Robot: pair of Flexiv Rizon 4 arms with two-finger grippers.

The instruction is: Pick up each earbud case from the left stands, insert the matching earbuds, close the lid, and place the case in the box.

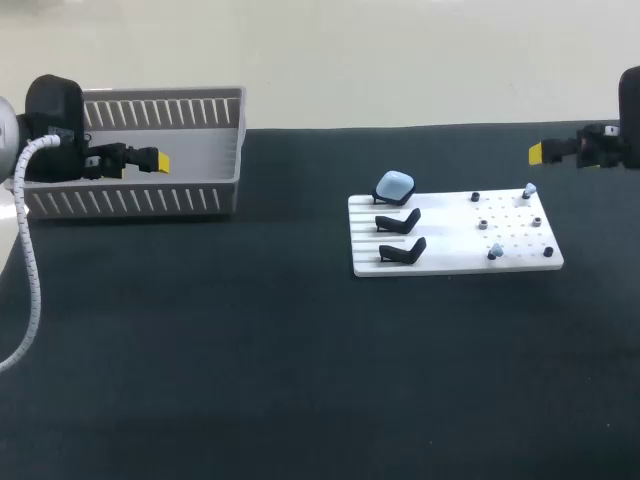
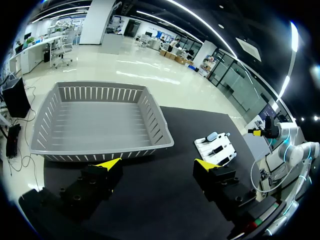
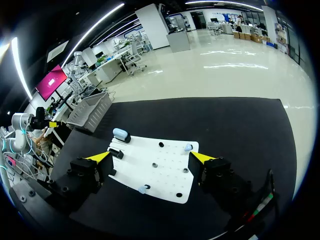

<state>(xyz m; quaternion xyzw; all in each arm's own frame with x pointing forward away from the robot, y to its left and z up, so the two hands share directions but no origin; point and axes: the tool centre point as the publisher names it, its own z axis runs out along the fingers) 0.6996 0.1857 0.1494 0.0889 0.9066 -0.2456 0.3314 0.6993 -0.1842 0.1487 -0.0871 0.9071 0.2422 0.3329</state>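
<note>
Right wrist view is showing the right gripper point(image 3: 150, 156) spread wide, the blue earbud case point(image 3: 120, 133) propped ahead of its fingers for grasping, the left gripper point(image 2: 157, 162) gaping likewise before the box point(image 2: 100, 152).

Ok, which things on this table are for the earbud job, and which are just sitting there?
For the job:
- blue earbud case, at the back-left of the white board
- two blue earbuds on the board's right side
- grey box

Just sitting there:
- two empty black stands
- bare black pegs
</note>
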